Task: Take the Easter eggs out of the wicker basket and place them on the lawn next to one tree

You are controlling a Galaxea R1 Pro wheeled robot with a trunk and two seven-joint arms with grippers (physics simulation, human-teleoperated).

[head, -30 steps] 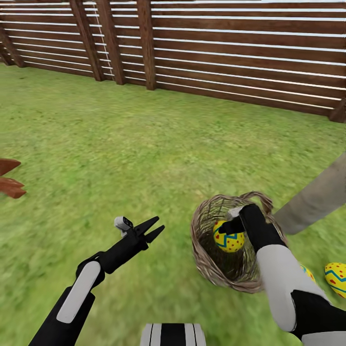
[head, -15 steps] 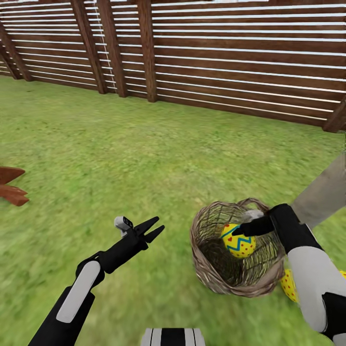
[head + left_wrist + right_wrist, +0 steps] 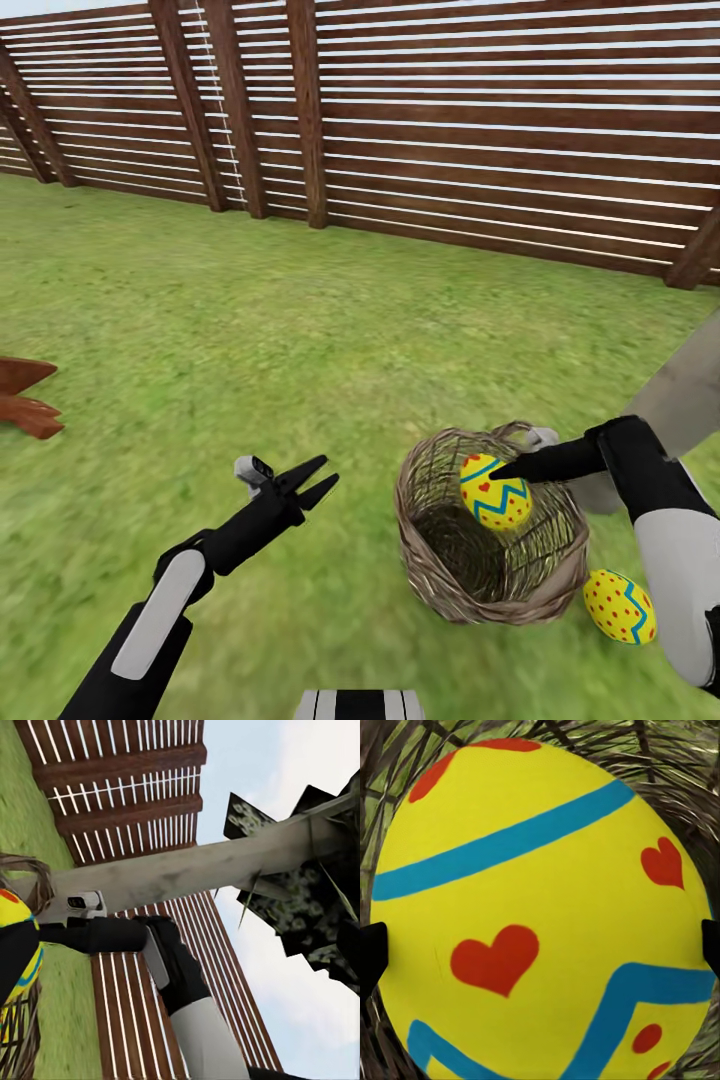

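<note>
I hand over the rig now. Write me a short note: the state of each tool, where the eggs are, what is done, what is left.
Right tool: shut on the heart egg, held at the wicker basket's mouth.
Left tool: open, empty, over the lawn.
Dotted egg: on the grass beside the basket, near the tree trunk.
Third egg: on the grass too.
Left: lift the held egg clear and set it by that trunk.

The lawn (image 3: 250,300) carries the wicker basket (image 3: 470,580) and two eggs (image 3: 620,606).

yellow egg (image 3: 540,907) with blue zigzags and red hearts, grey-brown basket (image 3: 440,560)
</note>
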